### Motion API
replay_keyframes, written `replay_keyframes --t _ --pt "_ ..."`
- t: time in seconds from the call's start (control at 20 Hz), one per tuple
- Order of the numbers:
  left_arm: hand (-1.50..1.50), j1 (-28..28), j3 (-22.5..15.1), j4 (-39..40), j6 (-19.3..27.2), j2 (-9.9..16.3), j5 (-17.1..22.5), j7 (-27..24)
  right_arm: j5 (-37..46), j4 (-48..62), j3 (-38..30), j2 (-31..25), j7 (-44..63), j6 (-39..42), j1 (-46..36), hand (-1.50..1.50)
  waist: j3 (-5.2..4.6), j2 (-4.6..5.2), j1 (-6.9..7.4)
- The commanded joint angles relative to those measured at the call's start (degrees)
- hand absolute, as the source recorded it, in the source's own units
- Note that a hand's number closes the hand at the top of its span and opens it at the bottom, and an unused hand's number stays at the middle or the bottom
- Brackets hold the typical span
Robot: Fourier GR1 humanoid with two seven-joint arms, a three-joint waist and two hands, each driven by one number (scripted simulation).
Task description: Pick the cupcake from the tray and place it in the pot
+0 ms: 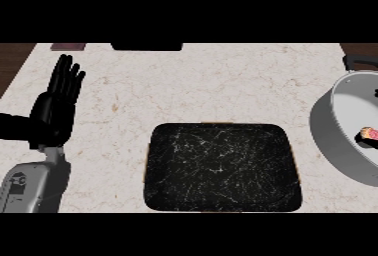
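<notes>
Nearest the viewer, at six o'clock, lies the black marbled tray (221,167) on the pale counter (207,80). At nine o'clock the left hand (55,107) rests wide, fingers straight and up, holding nothing. Out at three o'clock, the cupcake (367,134) sits inside the grey pot (336,135).

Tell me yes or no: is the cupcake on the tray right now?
No: the black tray holds nothing, and the cupcake sits inside the grey pot at the right edge of the head view.

Pot (336,130) cut off at right edge; cupcake (367,135) partly cropped, details unclear.
</notes>
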Motion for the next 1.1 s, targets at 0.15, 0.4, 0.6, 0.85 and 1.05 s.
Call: replay_keyframes --t 0.15,0.4,0.6,0.85,1.05 --pt "0.00 1.76 0.26 -0.39 -0.26 -0.46 0.12 -0.62 -11.11 0.48 -6.32 2.30 -1.46 7.61 -2.61 -1.50 -0.01 -0.31 -0.87" --pt "0.00 0.73 -1.07 -1.95 0.89 -1.20 -1.11 1.04 -17.98 6.27 -12.66 -2.18 4.82 13.45 -6.87 -1.50 0.06 -0.16 -0.40" --pt "0.00 1.03 0.05 -4.03 0.47 -0.42 0.09 3.07 -21.84 9.38 -15.66 -5.13 2.51 16.75 -4.07 -1.50 0.05 -0.23 -0.51" --pt "0.00 0.26 -0.63 -2.13 0.17 -0.97 -0.86 1.38 -24.02 20.96 -19.46 -12.18 -2.61 18.20 -6.39 -1.50 0.23 0.37 0.59" --pt "0.00 -2.19 0.75 1.15 0.82 -1.21 -0.63 0.61 -26.21 24.21 -20.87 -17.77 -3.47 25.06 -5.16 -1.50 0.25 0.45 0.11"
